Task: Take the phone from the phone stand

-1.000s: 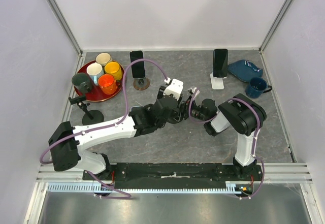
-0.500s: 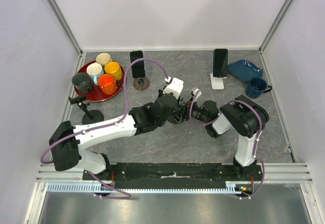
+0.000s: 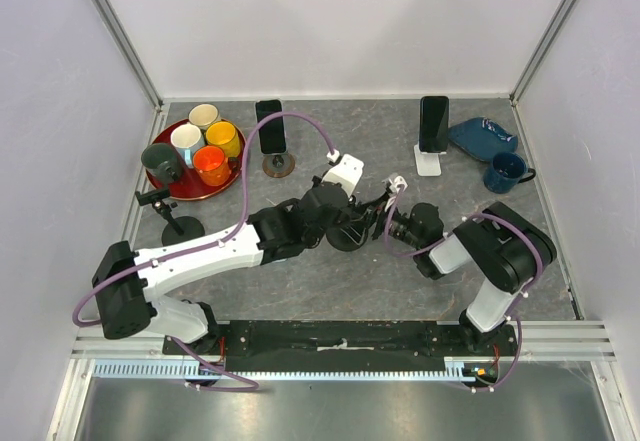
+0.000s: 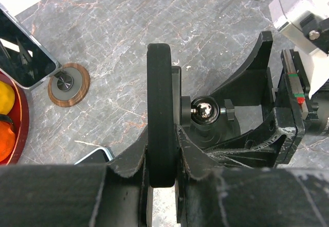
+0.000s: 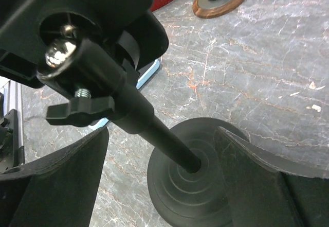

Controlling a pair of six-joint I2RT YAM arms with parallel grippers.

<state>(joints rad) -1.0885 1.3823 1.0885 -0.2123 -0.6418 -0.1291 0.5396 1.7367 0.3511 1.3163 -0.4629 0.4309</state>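
A black phone stand (image 3: 350, 233) stands mid-table, with a round base (image 5: 190, 186), a pole (image 5: 144, 116), a ball joint (image 4: 204, 109) and a round black head disc (image 4: 160, 98). My left gripper (image 4: 163, 152) is shut on the edge of that disc; it also shows in the top view (image 3: 338, 223). My right gripper (image 5: 162, 134) is open, its fingers on either side of the pole just above the base, and shows in the top view (image 3: 385, 216). A phone (image 4: 95, 156) lies flat on the table beside the stand, mostly hidden under my left arm; its corner shows in the right wrist view (image 5: 146, 75).
A phone on a wooden-base stand (image 3: 270, 131) and a phone on a white stand (image 3: 433, 126) stand at the back. A red tray of cups (image 3: 165, 183) is back left, an empty black stand (image 3: 180, 227) below it. A blue dish (image 3: 482, 137) and blue mug (image 3: 505, 171) are back right.
The right arm's elbow has swung right and toward the near edge, and the right gripper has shifted slightly right. The left gripper has shut on the disc; the right one is still open.
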